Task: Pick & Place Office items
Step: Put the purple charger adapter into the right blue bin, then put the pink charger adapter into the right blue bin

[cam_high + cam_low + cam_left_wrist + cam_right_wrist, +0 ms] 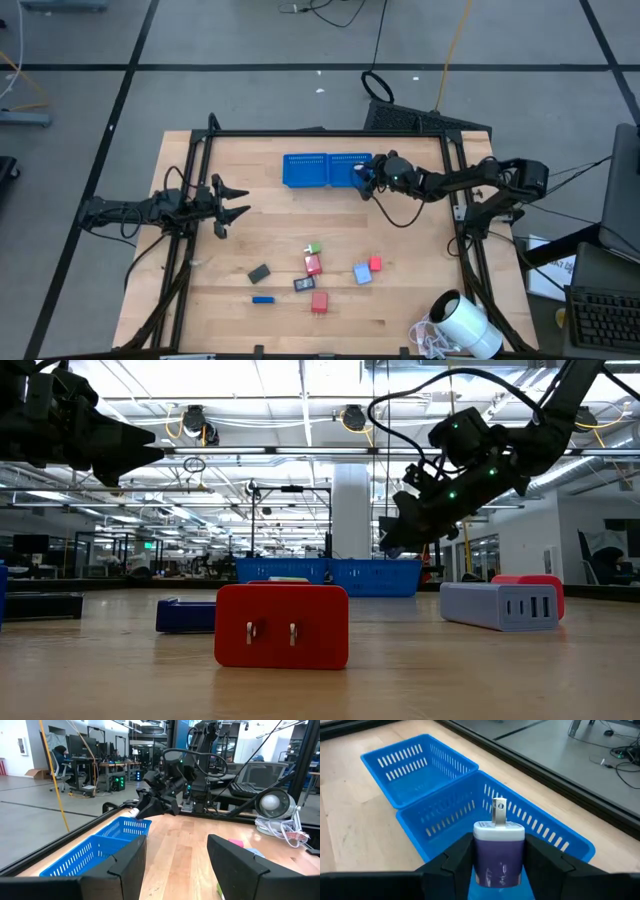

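My right gripper (364,177) hangs above the right compartment of the blue mesh tray (326,169), shut on a purple and white plug-like piece (498,851) with a metal prong on top. My left gripper (236,200) is open and empty at the table's left side. Several small pieces lie on the wood near the front: red blocks (314,265) (319,301) (375,264), a light blue one (362,273), dark grey ones (260,273) (304,284) and a dark blue one (262,299). In the low view a red block (282,625) stands closest. My right gripper pinches the purple piece by its two side faces (481,860) between its two fingers (459,857). The piece is lifted clear above the tray's right compartment, its white end and metal prong (499,811) pointing away from the wrist.
A big white cylinder (468,325) with a cord lies at the table's front right corner. A black frame (320,134) borders the table's back and sides. Bare wood lies between the tray and the loose pieces.
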### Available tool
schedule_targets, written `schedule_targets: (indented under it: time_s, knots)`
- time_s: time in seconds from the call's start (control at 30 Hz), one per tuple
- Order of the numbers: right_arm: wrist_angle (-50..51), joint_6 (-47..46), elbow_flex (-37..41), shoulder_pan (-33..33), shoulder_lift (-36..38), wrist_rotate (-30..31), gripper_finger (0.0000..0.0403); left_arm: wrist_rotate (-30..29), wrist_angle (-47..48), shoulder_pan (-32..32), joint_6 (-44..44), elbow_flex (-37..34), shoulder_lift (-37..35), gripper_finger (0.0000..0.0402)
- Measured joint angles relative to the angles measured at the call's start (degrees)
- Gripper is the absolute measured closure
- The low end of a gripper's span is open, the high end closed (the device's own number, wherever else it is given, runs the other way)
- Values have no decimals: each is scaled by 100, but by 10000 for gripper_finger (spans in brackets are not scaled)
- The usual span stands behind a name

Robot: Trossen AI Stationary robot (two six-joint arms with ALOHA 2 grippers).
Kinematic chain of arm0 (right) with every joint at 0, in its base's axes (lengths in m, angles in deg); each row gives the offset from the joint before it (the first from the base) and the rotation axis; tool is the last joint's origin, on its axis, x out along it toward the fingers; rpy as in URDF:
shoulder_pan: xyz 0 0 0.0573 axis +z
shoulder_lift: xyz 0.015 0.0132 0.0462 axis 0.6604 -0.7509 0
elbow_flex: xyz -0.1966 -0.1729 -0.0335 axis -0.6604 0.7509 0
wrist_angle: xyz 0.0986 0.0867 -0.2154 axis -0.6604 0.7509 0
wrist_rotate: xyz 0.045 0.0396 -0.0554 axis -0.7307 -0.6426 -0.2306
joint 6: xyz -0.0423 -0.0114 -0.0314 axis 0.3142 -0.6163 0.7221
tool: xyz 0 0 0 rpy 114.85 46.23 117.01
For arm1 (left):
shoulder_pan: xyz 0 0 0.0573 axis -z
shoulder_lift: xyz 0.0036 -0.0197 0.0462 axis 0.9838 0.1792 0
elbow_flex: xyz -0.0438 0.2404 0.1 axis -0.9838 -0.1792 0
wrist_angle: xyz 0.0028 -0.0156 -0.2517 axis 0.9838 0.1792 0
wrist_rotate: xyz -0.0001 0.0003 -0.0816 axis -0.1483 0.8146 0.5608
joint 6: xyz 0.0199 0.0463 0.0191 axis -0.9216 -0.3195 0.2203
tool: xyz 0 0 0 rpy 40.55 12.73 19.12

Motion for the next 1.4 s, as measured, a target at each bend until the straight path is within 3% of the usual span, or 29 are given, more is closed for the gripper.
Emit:
schedule_targets:
  time_s: [0.43,1.0,1.2,1.4]
  knots:
    - [41,194,2,0,0,4,252,-1,1,0,0,0,1,188]
    - [-192,18,2,51,94,-53,187,-2,-1,0,0,2,-1,188]
    - [-603,464,2,601,611,-913,171,-1,0,0,0,1,0,188]
    - [-429,1081,2,1788,1298,-1063,175,-1,-1,0,0,0,0,188]
